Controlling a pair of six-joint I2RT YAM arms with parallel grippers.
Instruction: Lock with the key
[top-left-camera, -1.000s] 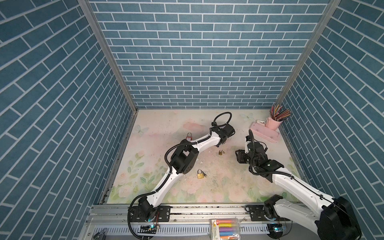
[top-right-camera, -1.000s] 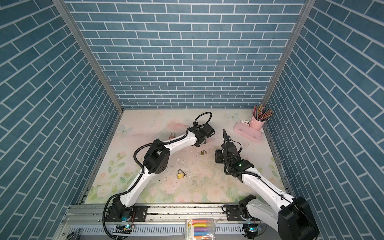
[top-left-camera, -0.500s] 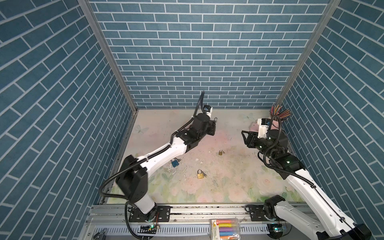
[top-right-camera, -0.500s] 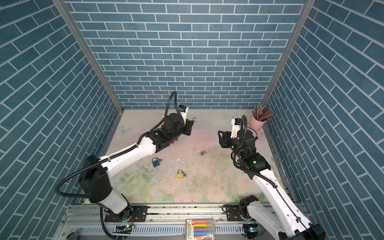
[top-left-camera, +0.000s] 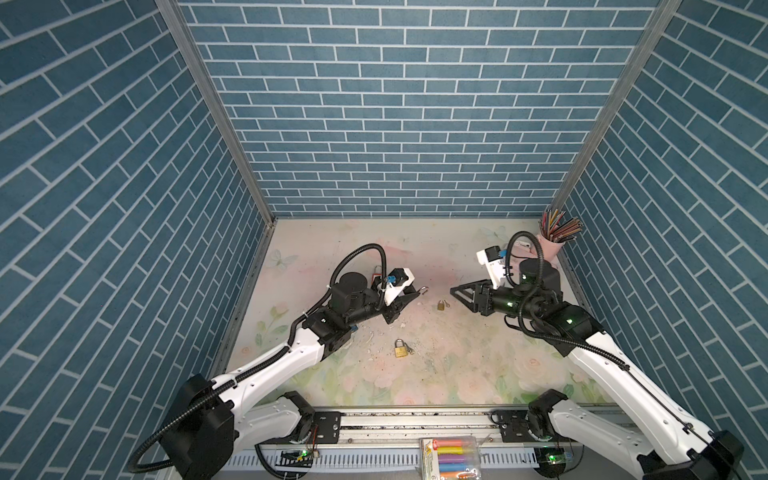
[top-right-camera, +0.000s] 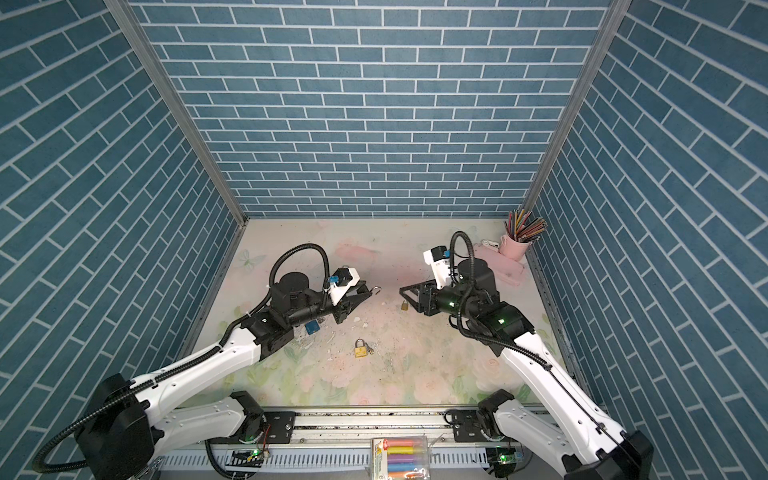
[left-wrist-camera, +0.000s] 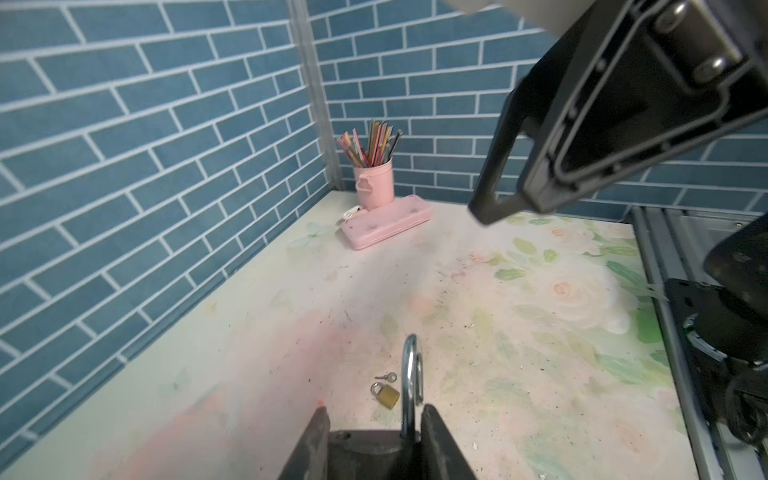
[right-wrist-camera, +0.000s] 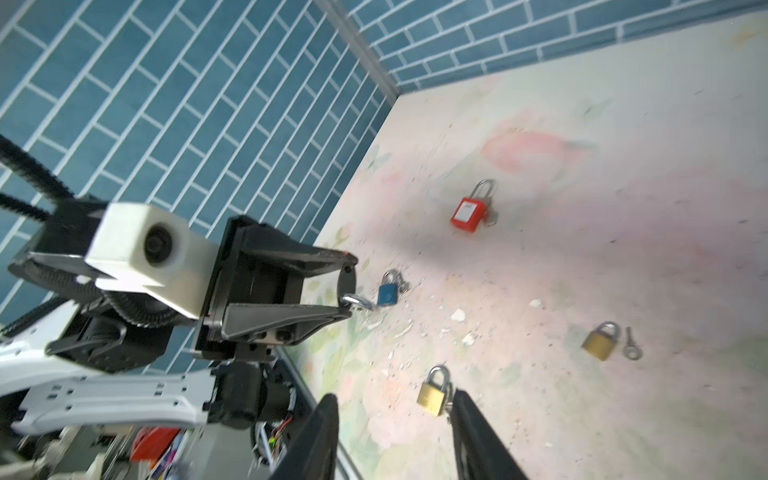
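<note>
Fingers (left-wrist-camera: 434, 436) of the left gripper (right-wrist-camera: 350, 286), clenched on a padlock (left-wrist-camera: 409, 374) held clear of the desk (top-left-camera: 457, 374); only its silver shackle shows. Nearest, at 6 o'clock of centre: brass padlock (top-left-camera: 400, 348). At 8 o'clock, partly under the left arm (top-right-camera: 199, 365): blue padlock (top-right-camera: 311, 327). Centre: small brass padlock (top-left-camera: 439, 305), key (right-wrist-camera: 632, 350) just beside it. At 3 o'clock: right gripper (right-wrist-camera: 395, 399), fingers spread, empty. At 11 o'clock: red padlock (right-wrist-camera: 468, 215). Far corner, 2 o'clock: pencil cup (top-right-camera: 514, 247).

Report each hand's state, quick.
Left hand: closed on a padlock, its silver shackle sticking out.
Right hand: open, holding nothing.
</note>
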